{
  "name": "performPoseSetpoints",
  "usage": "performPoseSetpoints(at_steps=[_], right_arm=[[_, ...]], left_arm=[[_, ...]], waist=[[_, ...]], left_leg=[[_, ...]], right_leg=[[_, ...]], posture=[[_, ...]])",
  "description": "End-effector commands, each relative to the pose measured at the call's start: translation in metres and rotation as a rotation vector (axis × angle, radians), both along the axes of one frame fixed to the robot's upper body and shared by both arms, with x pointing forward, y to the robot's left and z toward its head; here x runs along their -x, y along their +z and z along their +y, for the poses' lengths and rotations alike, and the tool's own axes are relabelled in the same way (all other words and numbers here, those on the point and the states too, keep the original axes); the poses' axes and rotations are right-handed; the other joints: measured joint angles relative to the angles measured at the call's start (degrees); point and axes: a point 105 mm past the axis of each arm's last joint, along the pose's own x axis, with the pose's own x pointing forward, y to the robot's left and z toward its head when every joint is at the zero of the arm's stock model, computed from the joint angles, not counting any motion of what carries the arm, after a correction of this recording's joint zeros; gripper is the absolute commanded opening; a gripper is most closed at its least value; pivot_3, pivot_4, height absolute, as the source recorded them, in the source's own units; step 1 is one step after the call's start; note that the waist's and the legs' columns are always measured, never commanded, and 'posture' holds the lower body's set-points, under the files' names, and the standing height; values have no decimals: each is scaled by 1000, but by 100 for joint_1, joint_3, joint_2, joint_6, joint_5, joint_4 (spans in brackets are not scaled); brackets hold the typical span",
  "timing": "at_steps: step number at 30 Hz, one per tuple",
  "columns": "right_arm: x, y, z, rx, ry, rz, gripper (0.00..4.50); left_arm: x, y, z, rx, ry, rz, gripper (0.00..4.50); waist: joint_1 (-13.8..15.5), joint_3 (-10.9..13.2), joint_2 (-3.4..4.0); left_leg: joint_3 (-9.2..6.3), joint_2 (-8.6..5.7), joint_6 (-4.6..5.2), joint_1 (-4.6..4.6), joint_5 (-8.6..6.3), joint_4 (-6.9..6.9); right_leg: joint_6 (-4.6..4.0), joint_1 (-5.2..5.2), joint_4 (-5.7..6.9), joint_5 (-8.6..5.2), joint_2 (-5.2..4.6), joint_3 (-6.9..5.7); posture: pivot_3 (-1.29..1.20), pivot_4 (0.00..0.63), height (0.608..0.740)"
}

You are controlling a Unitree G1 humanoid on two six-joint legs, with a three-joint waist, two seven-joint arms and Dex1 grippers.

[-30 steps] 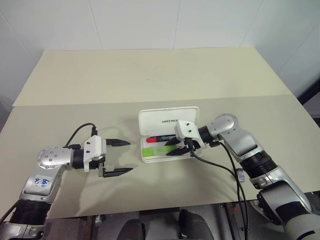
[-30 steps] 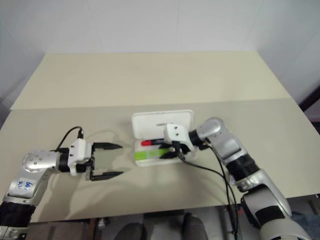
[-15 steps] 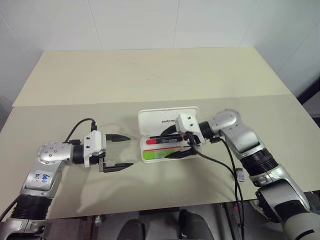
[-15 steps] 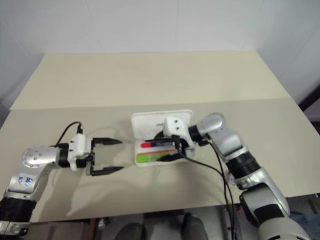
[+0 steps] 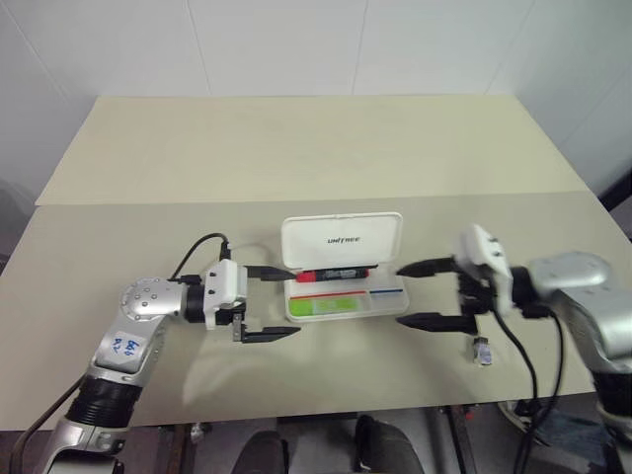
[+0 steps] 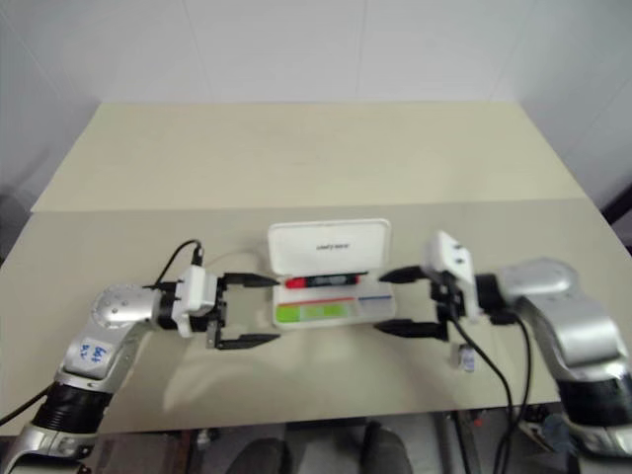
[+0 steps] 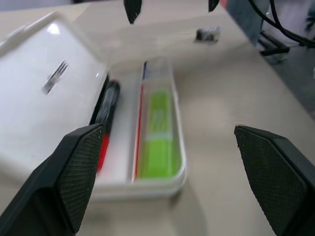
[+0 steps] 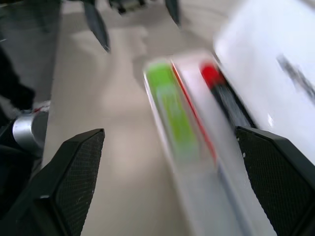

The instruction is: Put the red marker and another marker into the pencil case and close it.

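Observation:
The white pencil case (image 5: 308, 243) lies open at the table's middle, its lettered lid standing up at the back. In its tray lie the red marker (image 5: 336, 275) along the hinge side and a flat green block (image 5: 331, 305) along the front. My left gripper (image 5: 295, 301) is open at the case's left end, its fingertips flanking that end. At the case's right end my right gripper (image 5: 399, 294) is open and empty. The left wrist view looks along the tray at the red marker (image 7: 106, 123) and the green block (image 7: 157, 132).
A small grey-purple stub (image 5: 481, 351) stands on the table below my right gripper, near the front edge. The tabletop (image 5: 296, 148) stretches bare behind the case. Black cables trail from both wrists.
My right gripper opened over the tray and pulled back to the right, leaving the red marker in the case. My left gripper moved right, up to the case's left end. The camera also shifted.

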Motion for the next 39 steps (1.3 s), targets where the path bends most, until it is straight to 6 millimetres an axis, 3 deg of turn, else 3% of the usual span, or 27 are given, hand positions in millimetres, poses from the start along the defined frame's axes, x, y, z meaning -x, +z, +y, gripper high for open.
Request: performPoseSetpoints(at_steps=[1, 8, 14, 21, 27, 39], right_arm=[[14, 19, -22, -23, -114, -66, 4451], [42, 17, -52, -42, -361, -81, 4451], [77, -7, -65, -24, -558, 30, 4451], [83, -36, -68, -24, -751, 114, 4451], [73, -56, -63, -32, -912, 129, 4451], [63, -77, -63, -66, -1097, 114, 4451]], left_arm=[[9, 7, -17, 34, -25, -23, 4500], [17, 3, -31, 86, -10, 15, 4500], [18, 1, -28, 81, 20, 36, 4500], [23, -2, -27, 62, 22, 63, 4500], [19, 2, -26, 57, 26, 60, 4500], [14, 13, -27, 49, 18, 39, 4500]], waist=[[2, -1, -2], [5, -6, -11], [72, -8, -13], [52, -11, -15], [45, -11, -13], [12, -14, 1]], left_leg=[[4, 1, 0, 1, 0, 0], [21, 13, 3, 11, -3, 1], [26, 18, 8, 10, -8, 2], [41, 19, 20, 19, -23, 2], [43, 19, 29, 19, -30, 2], [52, 18, 46, 19, -46, 2]], right_leg=[[0, 2, -4, 0, 0, 1], [-13, 25, -2, 9, 5, 11], [-18, 23, -4, 9, 10, 14], [-23, 19, -3, 6, 13, 23], [-29, 17, -3, 4, 14, 27], [-33, 10, -4, 1, 15, 24]], posture=[[0, 150, 740], [0, 150, 740], [0, 150, 740], [0, 150, 740], [0, 150, 740], [0, 150, 740]])
